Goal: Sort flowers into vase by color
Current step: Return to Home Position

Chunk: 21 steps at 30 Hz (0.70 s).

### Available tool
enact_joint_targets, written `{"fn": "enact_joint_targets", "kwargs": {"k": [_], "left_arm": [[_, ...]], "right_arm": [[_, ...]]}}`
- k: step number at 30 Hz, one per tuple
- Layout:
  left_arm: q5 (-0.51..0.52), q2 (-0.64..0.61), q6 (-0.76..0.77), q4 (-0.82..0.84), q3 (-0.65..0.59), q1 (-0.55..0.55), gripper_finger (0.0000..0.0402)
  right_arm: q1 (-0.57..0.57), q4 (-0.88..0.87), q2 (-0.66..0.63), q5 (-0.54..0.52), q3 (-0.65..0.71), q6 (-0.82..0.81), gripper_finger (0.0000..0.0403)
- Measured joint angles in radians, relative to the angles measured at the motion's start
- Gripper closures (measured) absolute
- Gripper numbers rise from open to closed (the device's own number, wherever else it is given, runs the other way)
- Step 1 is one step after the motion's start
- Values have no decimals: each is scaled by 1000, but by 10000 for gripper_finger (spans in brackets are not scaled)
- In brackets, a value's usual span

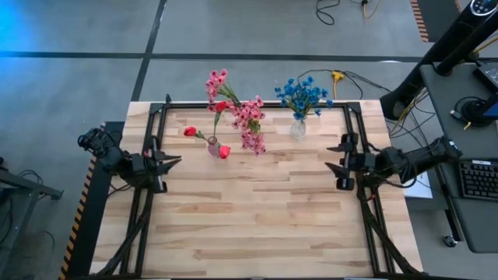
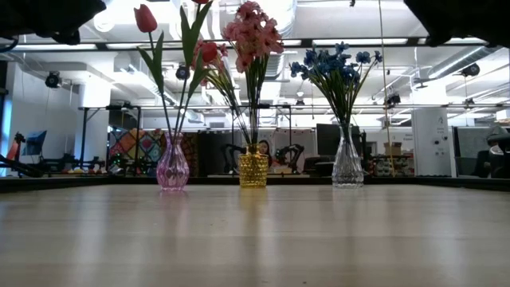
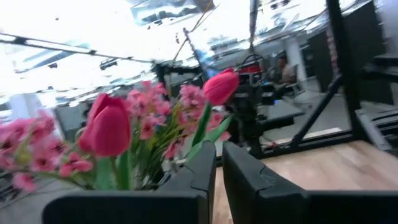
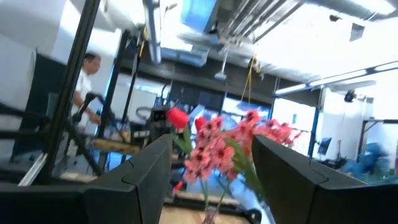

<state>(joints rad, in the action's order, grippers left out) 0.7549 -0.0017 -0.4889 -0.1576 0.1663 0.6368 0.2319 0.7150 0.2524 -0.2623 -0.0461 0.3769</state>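
Observation:
Three vases stand in a row near the table's far edge. A pink glass vase holds red tulips, a yellow vase holds pink blooms, and a clear vase holds blue blooms. Each stem stands in its vase's mouth. My left gripper hangs shut at the table's left side, facing the tulips. My right gripper hangs open at the right side, facing the pink blooms.
Black frame rails run along both sides of the wooden table. Its near half is bare wood. A desk with a keyboard and cables stands to the right. A person stands in the room beyond.

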Motion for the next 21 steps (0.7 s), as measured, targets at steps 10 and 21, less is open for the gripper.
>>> {"fn": "enact_joint_targets", "kwargs": {"k": [10, 21], "left_arm": [[51, 2, 1, 48, -1, -2, 401], [85, 8, 103, 158, -2, -2, 402]], "right_arm": [[-1, -144, -192, 8, 21, 49, 188], [-17, -297, -230, 113, 33, 29, 188]]}}
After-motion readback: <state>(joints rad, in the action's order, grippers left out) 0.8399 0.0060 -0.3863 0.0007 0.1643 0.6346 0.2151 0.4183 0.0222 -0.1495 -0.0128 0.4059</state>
